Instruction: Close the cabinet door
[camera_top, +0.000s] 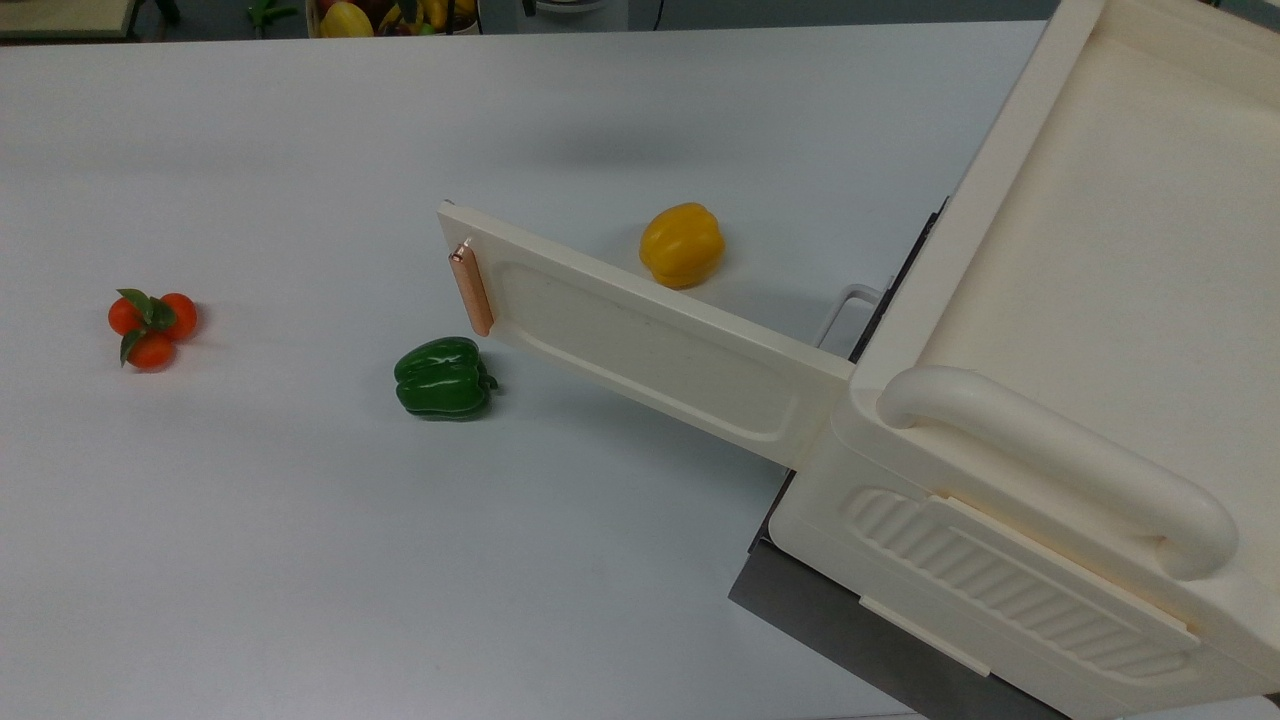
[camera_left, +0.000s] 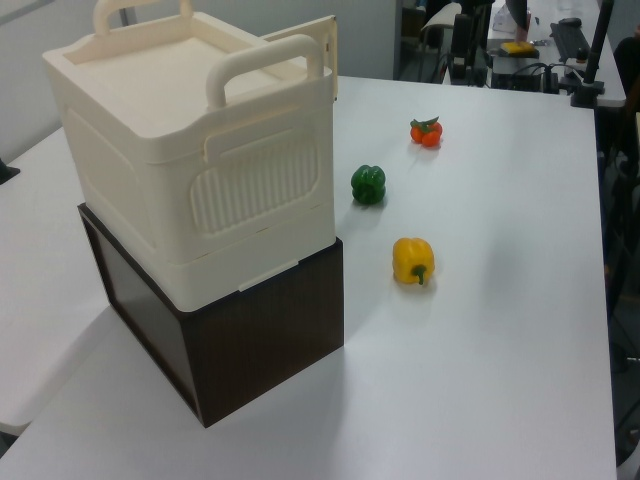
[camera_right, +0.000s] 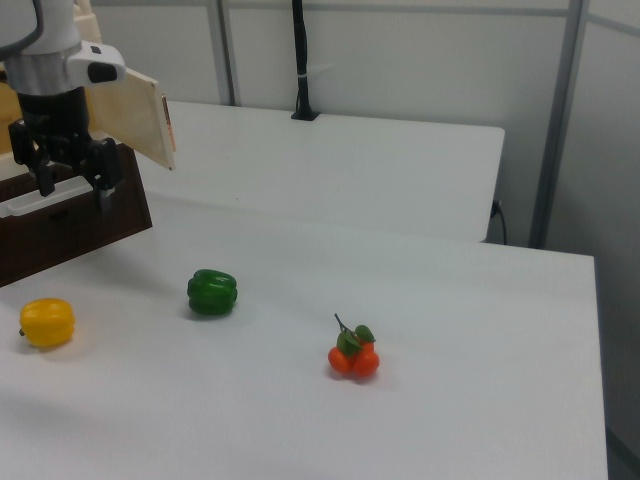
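Note:
The cabinet door (camera_top: 640, 345) stands swung wide open from the cream cabinet (camera_top: 1090, 330), with its copper bar handle (camera_top: 470, 290) at the free end. In the left view the cabinet door (camera_left: 318, 45) is a thin edge behind the cabinet's top. The right view has the cabinet door (camera_right: 140, 120) at the upper left, and my gripper (camera_right: 75, 188) hangs just below and to the right view's left of it. The gripper is open, holds nothing, and is apart from the door.
A yellow pepper (camera_top: 682, 245) lies behind the door and a green pepper (camera_top: 443, 377) in front of its handle end. A cluster of small red tomatoes sits far to the top view's left. The cabinet rests on a dark brown box (camera_left: 240, 340) with a white wire loop handle (camera_top: 848, 300).

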